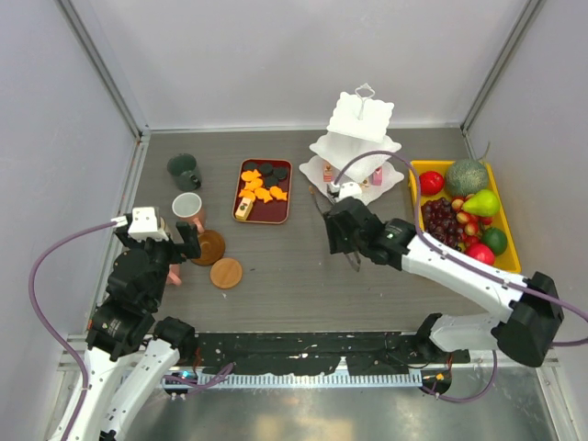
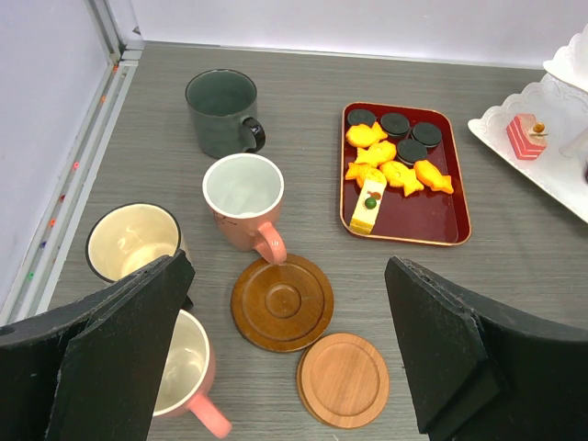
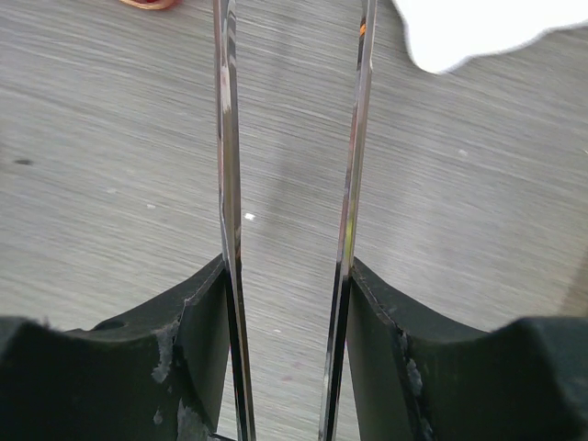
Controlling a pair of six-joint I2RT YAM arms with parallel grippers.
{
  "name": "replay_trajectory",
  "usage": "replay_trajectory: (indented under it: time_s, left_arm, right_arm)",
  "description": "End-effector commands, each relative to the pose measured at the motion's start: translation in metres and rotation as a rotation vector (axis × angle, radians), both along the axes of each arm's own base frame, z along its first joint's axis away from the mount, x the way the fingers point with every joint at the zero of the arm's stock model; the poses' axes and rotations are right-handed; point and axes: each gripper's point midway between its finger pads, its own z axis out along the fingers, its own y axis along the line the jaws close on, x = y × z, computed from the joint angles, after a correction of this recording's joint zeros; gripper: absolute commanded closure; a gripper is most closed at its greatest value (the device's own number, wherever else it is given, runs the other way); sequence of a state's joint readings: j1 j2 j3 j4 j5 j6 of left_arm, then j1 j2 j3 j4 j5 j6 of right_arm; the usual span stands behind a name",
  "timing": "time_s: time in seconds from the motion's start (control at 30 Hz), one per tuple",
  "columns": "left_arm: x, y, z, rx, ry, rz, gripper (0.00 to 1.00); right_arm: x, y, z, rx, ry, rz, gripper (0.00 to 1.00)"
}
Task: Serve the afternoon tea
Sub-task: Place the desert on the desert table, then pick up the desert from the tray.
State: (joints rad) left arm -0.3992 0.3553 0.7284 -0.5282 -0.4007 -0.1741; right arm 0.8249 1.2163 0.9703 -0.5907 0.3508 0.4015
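Now the dark red tray (image 1: pixel 278 213) at twelve o'clock holds orange sweets (image 1: pixel 262 191), black rounds (image 1: pixel 265 169) and one pale yellow slice (image 1: pixel 243 209). The white stand (image 1: pixel 363 118) at one o'clock carries a pink sweet (image 2: pixel 525 136). Fruit fills the yellow tray (image 1: pixel 441 164) at three. Four mugs (image 2: pixel 227 112) and two coasters (image 1: pixel 226 273) cluster at nine, under the left gripper (image 2: pixel 287 276), whose jaws are spread wide. The right gripper (image 3: pixel 287 266) clasps the metal tongs (image 3: pixel 227 165) over bare tabletop (image 1: pixel 294 294).

Top external: sitting high behind arm bases, looking down, covering whole table (image 1: pixel 294 285) from afar.
Left wrist: looking forward-down between wide-apart fingers of left gripper (image 2: pixel 287 276); mugs (image 2: pixel 243 197), coasters (image 2: pixel 282 303), red tray (image 2: pixel 404 175) lying ahead of fingertips, mid-range.
Right wrist: hanging close over table, sighting along tongs (image 3: pixel 227 138) clamped in right gripper (image 3: pixel 287 276); stand (image 3: pixel 478 28) edge showing ahead-right.
All three sharing stand; top and left wrist sharing red tray, mugs.
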Motion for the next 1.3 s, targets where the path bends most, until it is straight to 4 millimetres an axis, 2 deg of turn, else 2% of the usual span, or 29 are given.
replay_trajectory:
  time_s: [0.0,0.1,0.27,0.47,0.6,0.83,1.03,1.27]
  left_arm:
    - [0.003,0.000,0.010,-0.006,-0.044,0.005,0.01]
    - [0.003,0.001,0.009,-0.004,-0.042,0.011,0.01]
    - [0.003,0.001,0.010,-0.006,-0.044,0.008,0.01]
    - [0.002,0.001,0.011,-0.008,-0.050,0.008,0.01]
    - [0.002,0.001,0.011,-0.010,-0.053,0.005,0.01]
    - [0.002,0.000,0.011,-0.010,-0.053,0.002,0.01]
    - [0.002,0.000,0.011,-0.009,-0.050,0.000,0.01]
    - [0.002,0.000,0.011,-0.010,-0.051,0.000,0.01]
  right_arm:
    - [0.011,0.065,0.031,0.125,-0.064,0.065,0.47]
    - [0.012,0.111,0.028,0.146,-0.050,0.127,0.47]
    - [0.017,0.171,0.023,0.165,-0.029,0.189,0.47]
    - [0.013,0.212,0.004,0.141,0.028,0.255,0.47]
    - [0.012,0.223,-0.013,0.115,0.061,0.262,0.47]
    - [0.013,0.224,-0.044,0.047,0.103,0.250,0.47]
    - [0.023,0.217,-0.053,-0.024,0.083,0.219,0.47]
    - [0.030,0.196,-0.052,-0.098,0.053,0.188,0.47]
